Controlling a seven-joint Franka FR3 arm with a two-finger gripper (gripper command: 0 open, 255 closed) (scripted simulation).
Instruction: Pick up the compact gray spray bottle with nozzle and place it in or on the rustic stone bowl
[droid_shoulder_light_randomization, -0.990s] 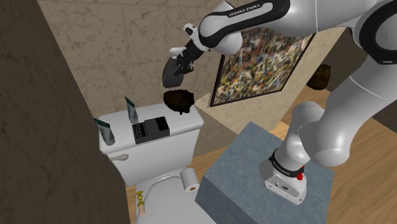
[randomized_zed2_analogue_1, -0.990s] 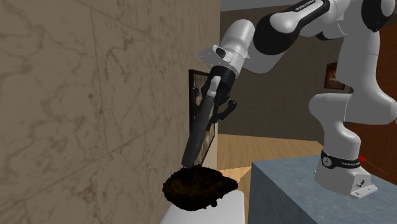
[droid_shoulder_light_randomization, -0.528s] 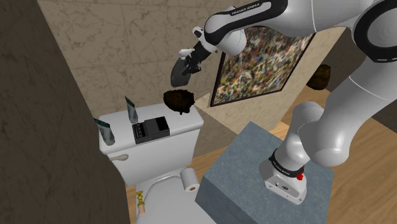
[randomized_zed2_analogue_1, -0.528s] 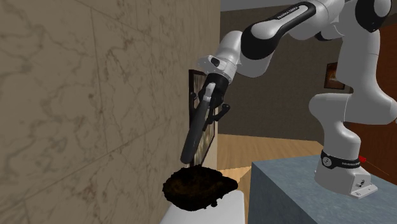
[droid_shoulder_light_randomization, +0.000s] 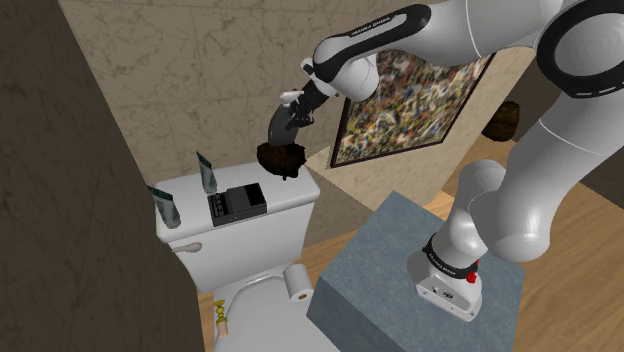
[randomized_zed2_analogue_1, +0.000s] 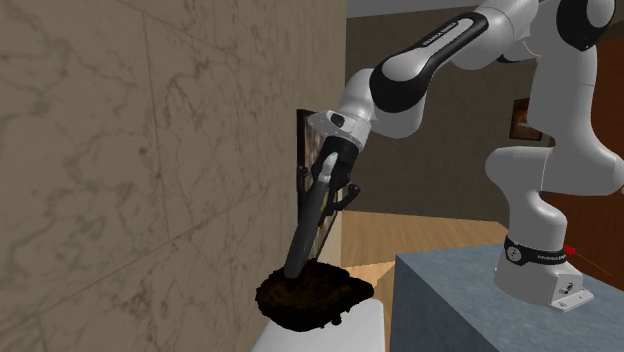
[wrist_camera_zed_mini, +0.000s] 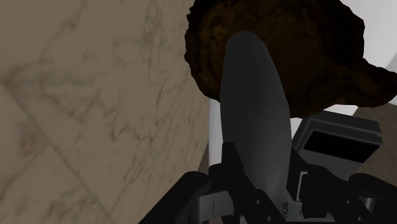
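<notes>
Nearest, the gripper (wrist_camera_zed_mini: 254, 191) is closed around the dark grey spray bottle (wrist_camera_zed_mini: 251, 108). Its two fingers press on the sides of the bottle's near end, so the bottle is carried in the air. The bottle's long axis runs straight away from the gripper, steeply downward, and its far end points into the rough, dark brown bowl (wrist_camera_zed_mini: 318, 57) directly beneath. In the second exterior view that end touches the bowl's inside or hangs just above it; I cannot tell which. The bowl stands on the white toilet tank (droid_shoulder_light_randomization: 250, 245), beside the marble wall (droid_shoulder_light_randomization: 190, 80). I judge that only a short lowering and then an opening are needed.
</notes>
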